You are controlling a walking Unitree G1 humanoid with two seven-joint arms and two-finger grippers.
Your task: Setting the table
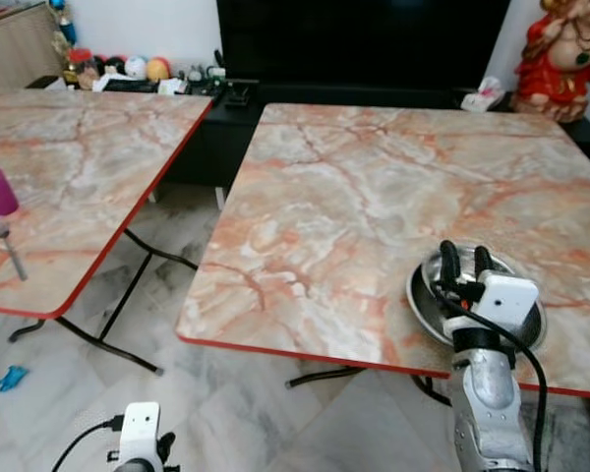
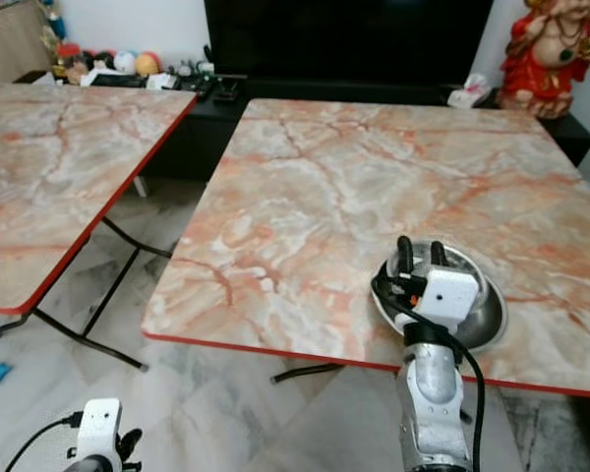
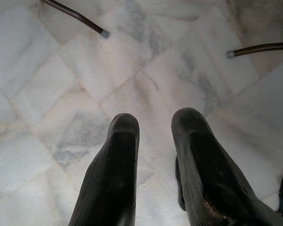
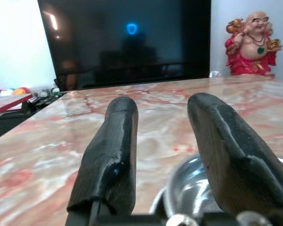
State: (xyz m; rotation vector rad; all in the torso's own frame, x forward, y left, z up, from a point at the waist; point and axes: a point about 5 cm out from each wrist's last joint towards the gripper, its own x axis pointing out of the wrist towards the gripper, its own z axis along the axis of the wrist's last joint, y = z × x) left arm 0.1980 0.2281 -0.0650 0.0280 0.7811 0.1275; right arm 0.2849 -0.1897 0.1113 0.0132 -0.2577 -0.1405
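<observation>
Hanging idle low over the floor, the left gripper (image 3: 153, 155) has its fingers apart. Over on the marble table (image 1: 374, 197), the right gripper (image 1: 465, 264) hovers spread above the steel bowl (image 1: 428, 300) near the front edge; I'd retreat straight up, avoiding the rim. No readable writing anywhere.

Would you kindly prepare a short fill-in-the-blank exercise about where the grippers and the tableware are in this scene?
1. The right gripper is over the rim of a shiny metal ____ on the marble-patterned table.
2. The left gripper hangs low, pointing down at the tiled ____.
3. The fingers of the right gripper are ____, with a gap between them.
4. Past the table's far right corner stands a red ____.

Missing words: bowl; floor; open; statue
</observation>
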